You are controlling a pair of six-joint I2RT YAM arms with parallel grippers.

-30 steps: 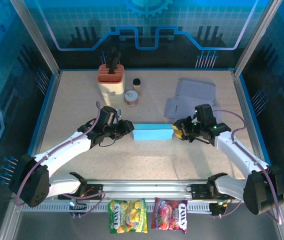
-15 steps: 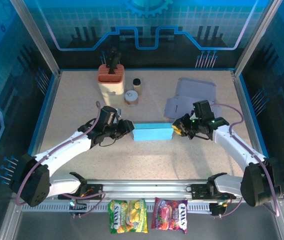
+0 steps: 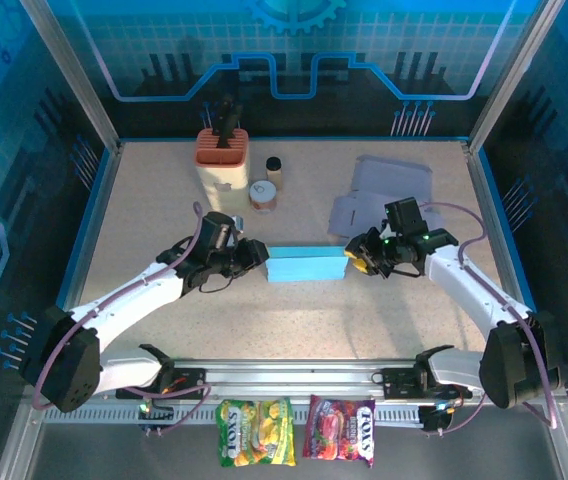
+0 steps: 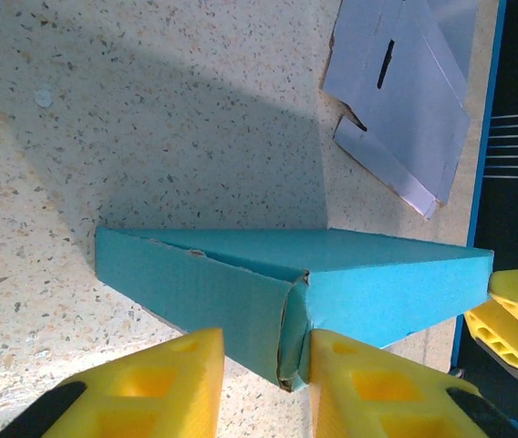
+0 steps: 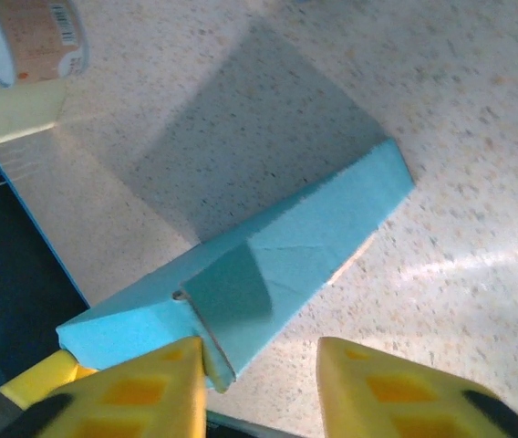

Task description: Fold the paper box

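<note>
Paper box: teal paper box (image 3: 305, 265) standing on edge in the middle of the counter (image 3: 164, 200), long side running left to right, with one hand at each end.
Left hand: the left hand (image 3: 260, 256) is right on the box's left end. In its wrist view the yellow fingers (image 4: 150, 388) sit either side of the end corner, closing on the folded end flap.
Right hand: the right hand (image 3: 353, 260) is at the box's right end, released. One yellow finger (image 5: 140, 392) is up against the end flap, while the other stands apart from the box with bare counter in the gap.
Box ends: a crease and a loose flap edge show at the right end, and a tucked fold at the left end.
Behind the box: a flat grey carton blank (image 3: 379, 195) lies just beyond the right hand. A knife block (image 3: 223, 160), a small tin (image 3: 262, 194) and a dark-capped bottle (image 3: 274, 168) stand close together at the back left.
Near edge: two snack packets (image 3: 294, 432) sit below the arm bases.
</note>
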